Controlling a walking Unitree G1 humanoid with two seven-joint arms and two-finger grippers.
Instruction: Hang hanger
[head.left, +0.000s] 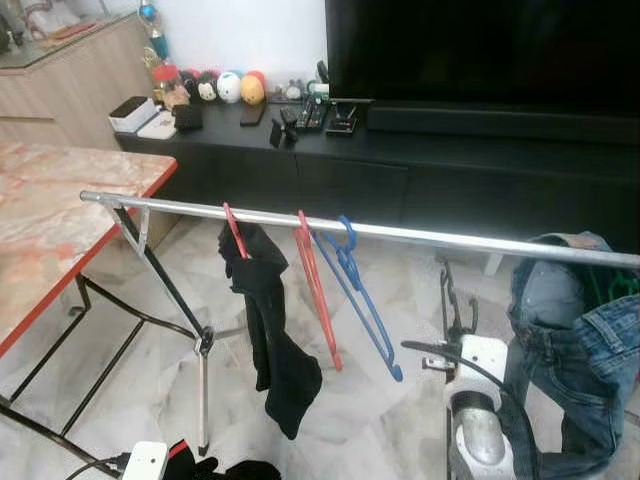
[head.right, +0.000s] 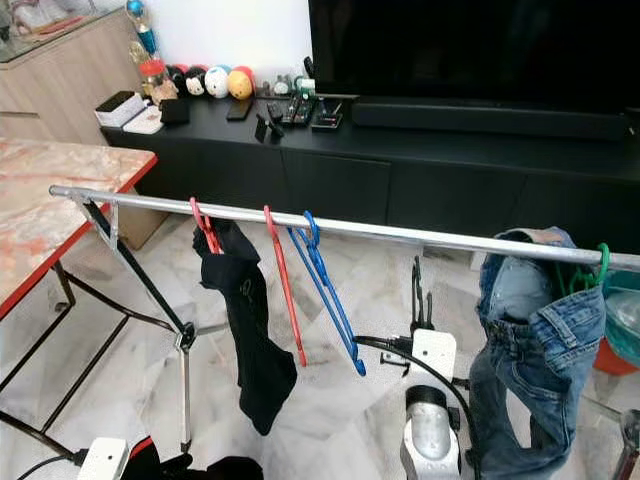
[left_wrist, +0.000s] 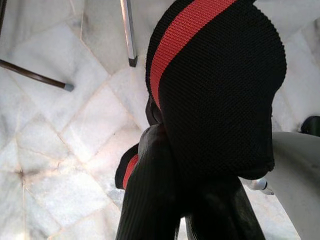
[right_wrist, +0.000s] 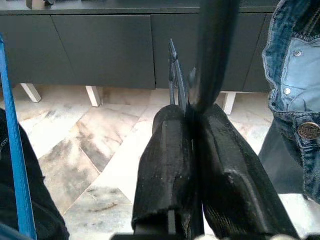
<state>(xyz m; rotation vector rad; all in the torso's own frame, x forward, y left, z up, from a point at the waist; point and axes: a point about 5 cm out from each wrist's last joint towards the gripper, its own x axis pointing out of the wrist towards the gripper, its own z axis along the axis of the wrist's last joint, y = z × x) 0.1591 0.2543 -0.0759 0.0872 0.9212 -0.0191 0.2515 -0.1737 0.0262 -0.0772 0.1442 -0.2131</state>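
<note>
A silver drying rail crosses the room at chest height. From it hang a red hanger carrying a black garment, a bare red hanger, a bare blue hanger, and jeans on a green hanger. My right gripper points forward below the rail, between the blue hanger and the jeans. It is shut on a thin dark hanger. My left gripper is low at the left, shut on a black cloth with a red stripe that drapes over its fingertips.
A marble table with a red edge stands at the left. The rack's crossed legs reach the marble floor. Behind the rail runs a black TV console with a TV and small items. A teal and red tub sits far right.
</note>
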